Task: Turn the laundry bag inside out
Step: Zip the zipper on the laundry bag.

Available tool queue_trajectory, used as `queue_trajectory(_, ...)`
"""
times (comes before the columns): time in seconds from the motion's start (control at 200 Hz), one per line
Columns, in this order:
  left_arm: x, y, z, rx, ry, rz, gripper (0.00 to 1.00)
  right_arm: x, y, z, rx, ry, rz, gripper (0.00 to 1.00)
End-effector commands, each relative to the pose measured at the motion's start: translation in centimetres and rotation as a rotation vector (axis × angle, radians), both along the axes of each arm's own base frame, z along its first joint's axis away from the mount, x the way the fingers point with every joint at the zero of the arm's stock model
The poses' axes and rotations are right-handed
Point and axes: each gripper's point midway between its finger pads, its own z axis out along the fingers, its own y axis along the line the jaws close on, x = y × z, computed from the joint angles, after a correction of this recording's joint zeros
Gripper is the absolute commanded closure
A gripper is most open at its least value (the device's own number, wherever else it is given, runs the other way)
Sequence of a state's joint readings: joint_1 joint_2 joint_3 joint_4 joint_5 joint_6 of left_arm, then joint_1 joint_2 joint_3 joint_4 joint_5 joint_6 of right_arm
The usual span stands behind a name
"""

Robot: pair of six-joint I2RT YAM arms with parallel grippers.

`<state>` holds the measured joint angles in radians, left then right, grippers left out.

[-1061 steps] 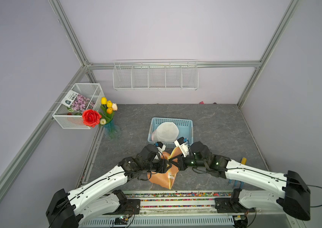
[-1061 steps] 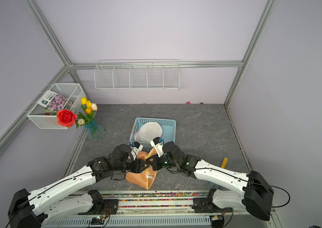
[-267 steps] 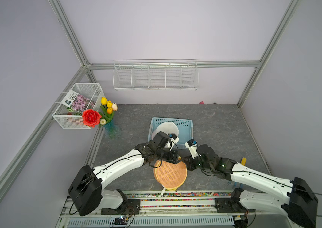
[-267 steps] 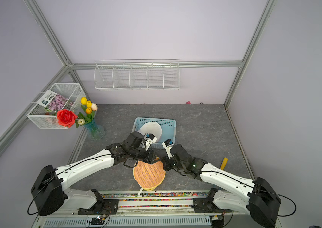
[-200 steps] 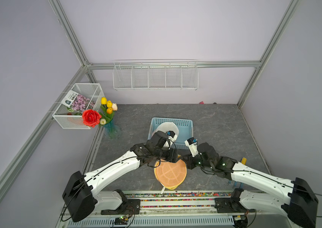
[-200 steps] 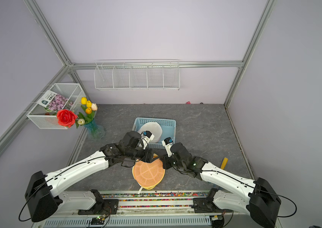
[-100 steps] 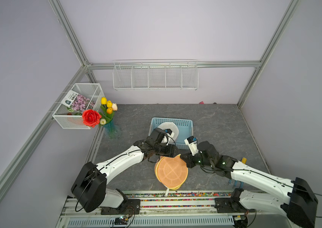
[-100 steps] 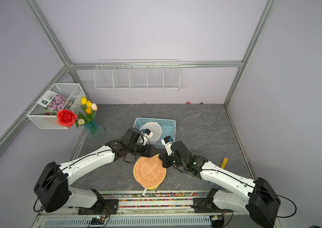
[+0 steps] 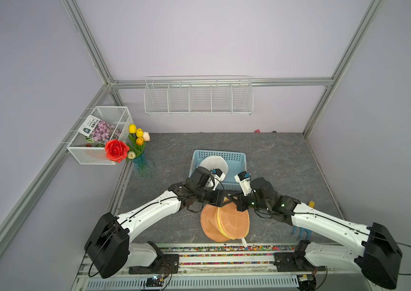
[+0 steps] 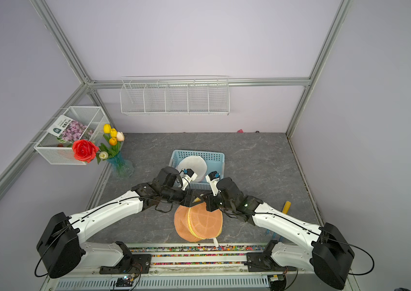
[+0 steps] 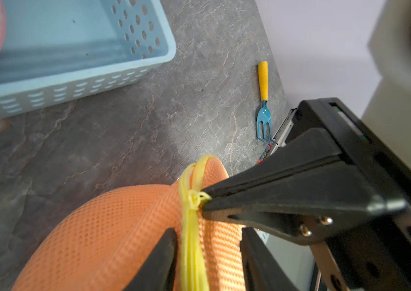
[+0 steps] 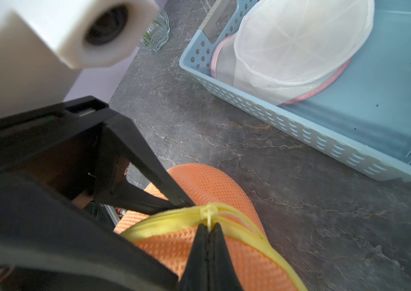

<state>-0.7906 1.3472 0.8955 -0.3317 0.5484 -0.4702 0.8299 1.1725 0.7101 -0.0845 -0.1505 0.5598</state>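
At the 6 o'clock edge of the grey bench [image 9: 275,156], the left arm [image 9: 154,214] and right arm [image 9: 325,224] meet over the orange mesh laundry bag [image 9: 224,223]. The bag hangs rounded beneath them, at 6 o'clock of the blue basket [image 9: 239,161]. The danger, as I judge it, is a pull apart before both grips are sound. The mesh would slide out of the looser claw and the bag would swing from a single pinch, or the thin trim would slip free, and the turning would stall. The left arm reaches in from 8 o'clock and the right from 4 o'clock, with their tips nearly nose to nose at the bag's 12 o'clock rim. The left claw [image 11: 207,231] stands partly open, its jaws astride a fold of mesh, and I cannot tell whether it presses on it. The right claw [image 12: 208,229] is fully closed on the yellow trim [image 11: 189,226] at its knot.
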Motion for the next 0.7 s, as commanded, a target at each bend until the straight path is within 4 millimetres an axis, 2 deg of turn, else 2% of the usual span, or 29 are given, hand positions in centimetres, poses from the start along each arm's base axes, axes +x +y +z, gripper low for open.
queue_trajectory(0.0,0.1,0.5,-0.6,0.05,-0.003,0.008,0.63,0.9,0.1,1.7,0.041,-0.034,-0.032,1.0)
queue_trajectory(0.18,0.0,0.5,-0.3,0.058,-0.01,0.005,0.77,1.1,-1.0,1.3,0.011,-0.028,-0.081,1.0)
queue_trajectory(0.285,-0.1,0.7,-0.1,0.057,-0.01,0.011,0.89,1.2,-1.7,0.8,-0.029,-0.009,-0.117,1.0)
queue_trajectory(0.345,-0.1,0.8,0.0,0.059,-0.015,0.021,1.0,1.3,-2.4,0.5,-0.055,0.002,-0.147,1.0)
queue_trajectory(0.525,0.4,1.7,0.8,0.068,-0.06,0.087,1.0,1.0,-4.5,-0.9,-0.088,0.042,-0.223,1.0)
queue_trajectory(0.695,1.0,3.0,3.1,0.001,-0.124,0.197,1.0,-0.3,-5.9,-3.3,-0.104,0.109,-0.247,1.0)
